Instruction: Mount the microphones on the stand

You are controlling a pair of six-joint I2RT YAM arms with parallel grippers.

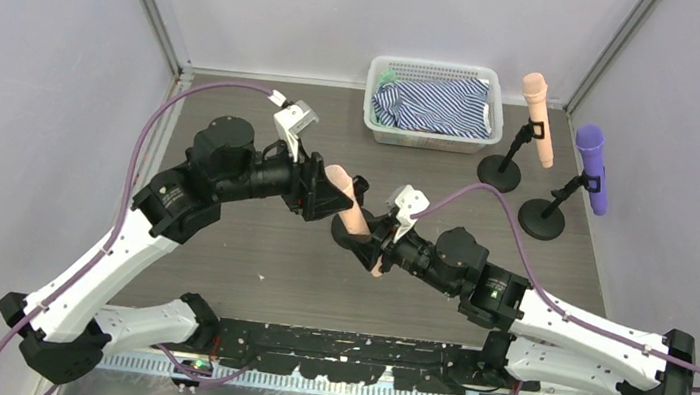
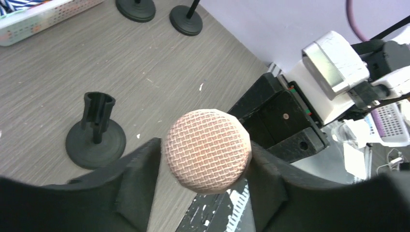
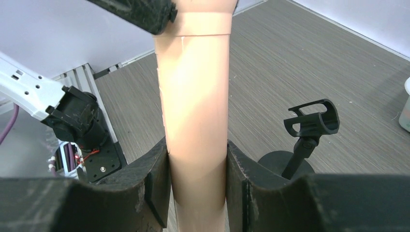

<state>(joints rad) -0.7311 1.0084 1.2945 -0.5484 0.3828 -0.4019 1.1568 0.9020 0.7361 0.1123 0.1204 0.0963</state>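
The left gripper [image 2: 206, 166] is set around the round, mesh-textured head of the peach microphone [image 1: 354, 218], with both pads apparently touching it. The smooth, tapering handle is clamped by the right gripper [image 3: 197, 162]. The microphone is held in mid-air, probably for a hand-over toward the empty black clip stand [image 3: 309, 126].

Bare worktop [image 1: 239, 244] is left open at the front and left, where a claw could be passed. The middle is blocked: a peach microphone [image 1: 355, 218] is gripped there by the left claw [image 1: 332, 191] and the right claw [image 1: 376, 251], close by an empty stand [image 2: 95, 133]. At the back right, room is taken up by a basket [image 1: 431, 139] and two filled stands [image 1: 499, 173], set near each other
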